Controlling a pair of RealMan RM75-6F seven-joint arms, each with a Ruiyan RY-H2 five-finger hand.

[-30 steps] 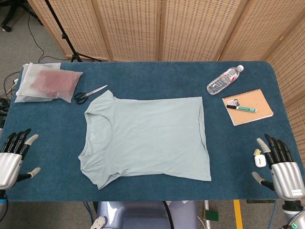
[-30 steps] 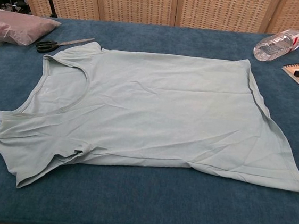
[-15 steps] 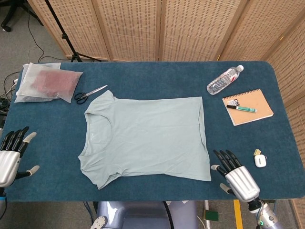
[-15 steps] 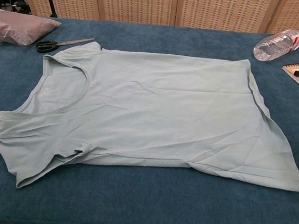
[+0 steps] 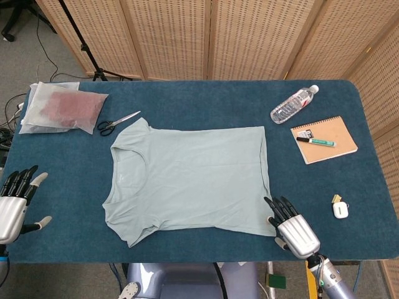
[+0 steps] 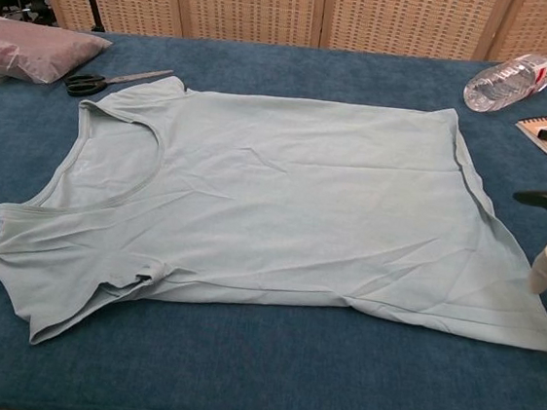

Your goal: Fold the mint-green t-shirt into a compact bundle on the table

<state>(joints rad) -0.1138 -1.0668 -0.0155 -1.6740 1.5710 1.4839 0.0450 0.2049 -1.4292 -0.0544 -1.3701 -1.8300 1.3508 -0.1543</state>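
Because the mint-green t-shirt (image 5: 190, 177) is thin, limp knit lying flat mid-surface, collar toward the left edge, it should weigh little, drape and slide on the blue surface (image 5: 206, 103); best taken by pinching a hem corner or sleeve. The right hand (image 5: 292, 230), fingers apart and empty, sits at the hem corner near the front edge. The left hand (image 5: 14, 204), also spread and empty, waits at the front-left corner. Bare cloth surrounds the shirt; scissors (image 5: 117, 122) lie just beside the far sleeve.
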